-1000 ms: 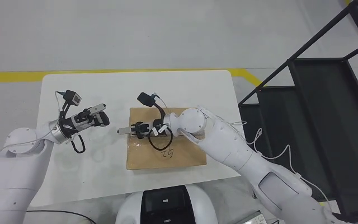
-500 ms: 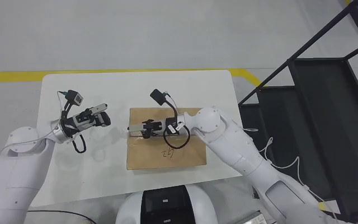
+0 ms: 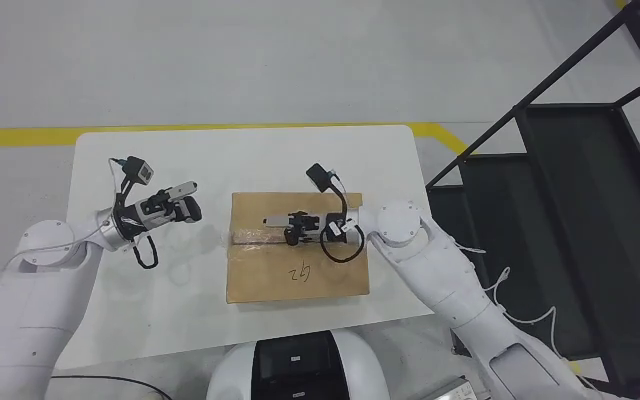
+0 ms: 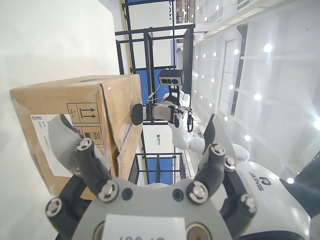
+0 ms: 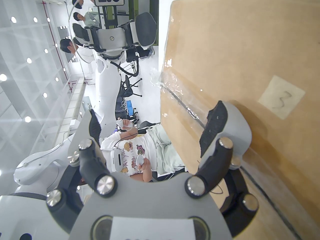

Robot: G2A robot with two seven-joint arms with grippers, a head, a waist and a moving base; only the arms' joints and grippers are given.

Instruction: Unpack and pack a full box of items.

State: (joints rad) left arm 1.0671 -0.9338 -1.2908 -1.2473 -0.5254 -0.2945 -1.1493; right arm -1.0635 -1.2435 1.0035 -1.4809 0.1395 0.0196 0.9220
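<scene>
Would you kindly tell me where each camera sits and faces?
Top view: above the arms, facing down at table and cardboard box; both arms show.
Left wrist view: on that wrist, facing across the table at the box's side; own open fingers show.
Right wrist view: on that wrist, facing along the box's top; own open fingers show.
Shared: the box; also right gripper in the left's, left gripper in the right's.
</scene>
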